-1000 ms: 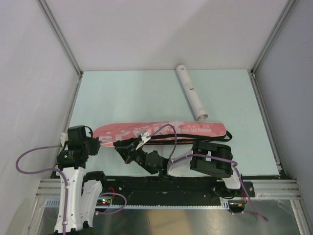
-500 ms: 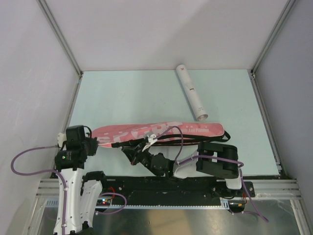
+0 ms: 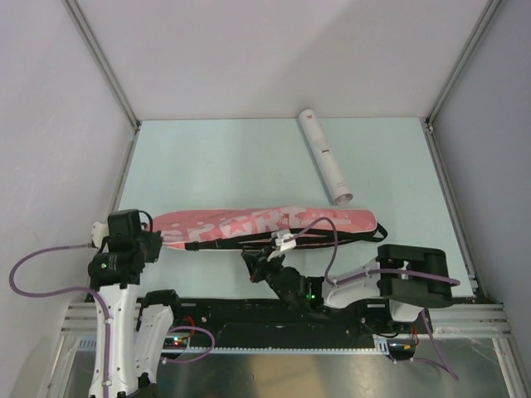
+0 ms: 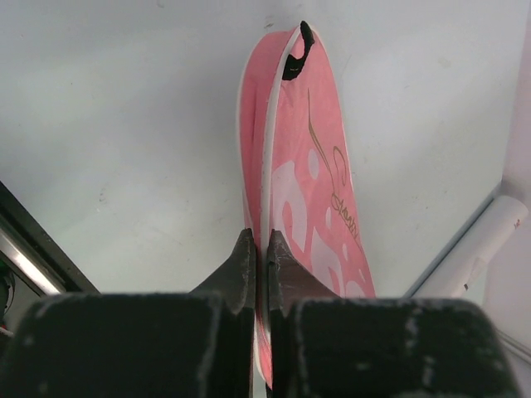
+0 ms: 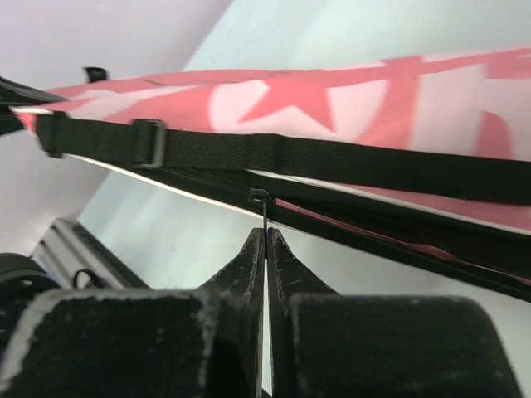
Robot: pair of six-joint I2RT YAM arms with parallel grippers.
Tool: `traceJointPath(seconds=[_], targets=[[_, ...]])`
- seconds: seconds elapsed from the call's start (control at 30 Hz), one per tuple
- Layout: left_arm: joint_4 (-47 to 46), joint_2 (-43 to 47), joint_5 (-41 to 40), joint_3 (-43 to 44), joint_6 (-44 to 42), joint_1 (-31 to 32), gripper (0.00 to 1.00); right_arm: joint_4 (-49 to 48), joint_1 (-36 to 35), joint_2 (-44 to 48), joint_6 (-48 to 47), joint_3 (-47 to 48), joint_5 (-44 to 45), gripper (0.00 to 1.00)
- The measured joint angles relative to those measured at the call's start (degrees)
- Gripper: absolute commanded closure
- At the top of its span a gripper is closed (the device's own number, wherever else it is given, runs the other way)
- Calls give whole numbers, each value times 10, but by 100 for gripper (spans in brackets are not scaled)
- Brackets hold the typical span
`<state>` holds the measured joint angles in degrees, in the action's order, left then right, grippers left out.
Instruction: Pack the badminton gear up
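On the desk [image 3: 249, 166], your left tool [image 4: 259, 240] grips the pink bag [image 3: 265, 222] to anchor it; your right tool [image 5: 264, 240] pinches the zipper pull [image 5: 262, 203].

You are seeing the pink bag [image 5: 373, 91] blurring and running off the right edge; left jaws are covering its left end.

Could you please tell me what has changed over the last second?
The right gripper, shut on the zipper pull, slid rightward along the near edge of the pink bag, uncovering its lettering. The left gripper kept its pinch on the bag's left end; the white tube stayed put.
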<state>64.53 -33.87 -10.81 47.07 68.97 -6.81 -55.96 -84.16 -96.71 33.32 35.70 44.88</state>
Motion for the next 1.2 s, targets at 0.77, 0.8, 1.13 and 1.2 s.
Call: traceJointPath(seconds=[0.77, 0.8, 1.13, 1.2], targets=[[28, -13, -11, 19, -5, 5, 100, 791, -9, 186, 666, -35, 218, 100], [29, -16, -11, 23, -5, 5, 100, 821, -5, 188, 692, -30, 223, 100], [29, -72, -71, 108, -35, -7, 100, 1193, 95, 213, 792, -30, 263, 100], [29, -79, -75, 114, -36, -10, 100, 1225, 110, 223, 795, -30, 269, 100]])
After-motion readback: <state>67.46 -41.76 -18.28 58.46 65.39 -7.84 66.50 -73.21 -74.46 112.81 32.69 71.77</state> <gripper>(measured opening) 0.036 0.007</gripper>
